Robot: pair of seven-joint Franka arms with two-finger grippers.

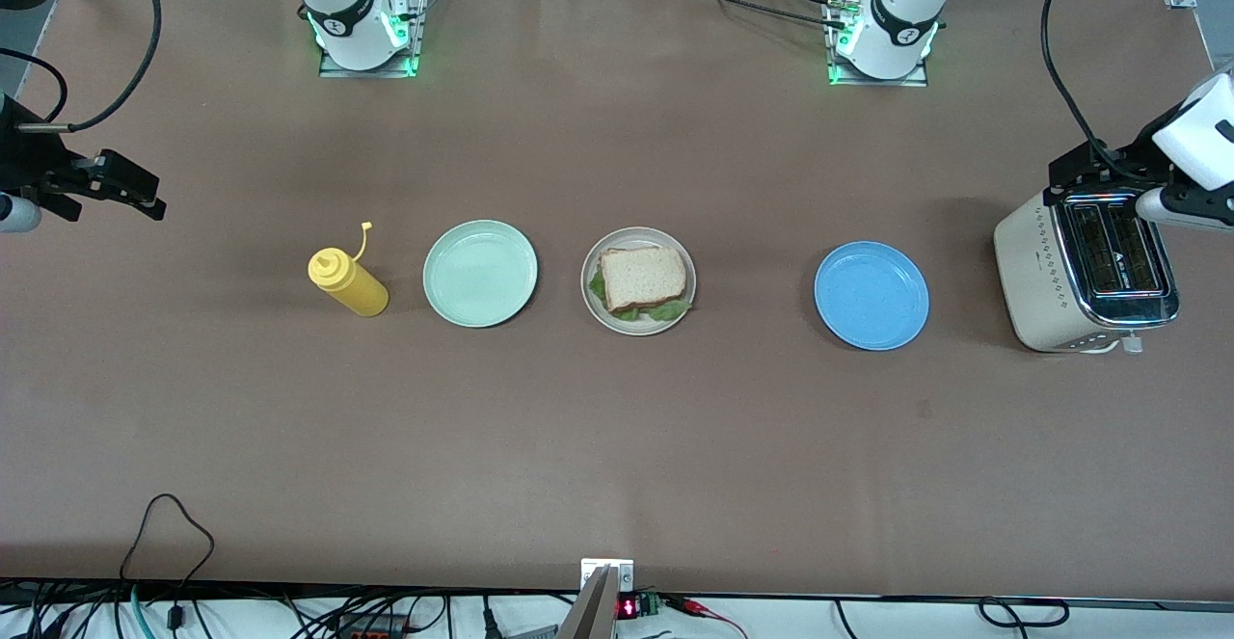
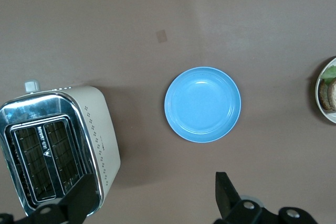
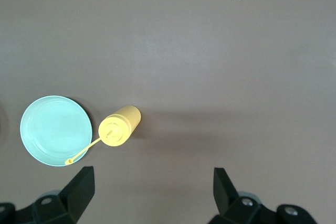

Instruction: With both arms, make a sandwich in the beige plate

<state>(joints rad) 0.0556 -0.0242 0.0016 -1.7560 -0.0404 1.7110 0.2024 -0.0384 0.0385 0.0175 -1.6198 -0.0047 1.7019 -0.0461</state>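
Sandwich [image 1: 643, 279] sits assembled on the beige plate [image 1: 597, 304], mid-table between the mint-green plate [image 1: 480, 273] and blue plate [image 1: 871, 295].

Left gripper [image 2: 152, 199] spread wide, empty, over the toaster [image 1: 1082, 273]; right gripper [image 3: 152, 192] equally wide, empty, at its table end. Both partly cropped; bare tabletop surrounds the plates.

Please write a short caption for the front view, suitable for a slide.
Finished sandwich on the beige plate, between empty mint-green and blue plates.
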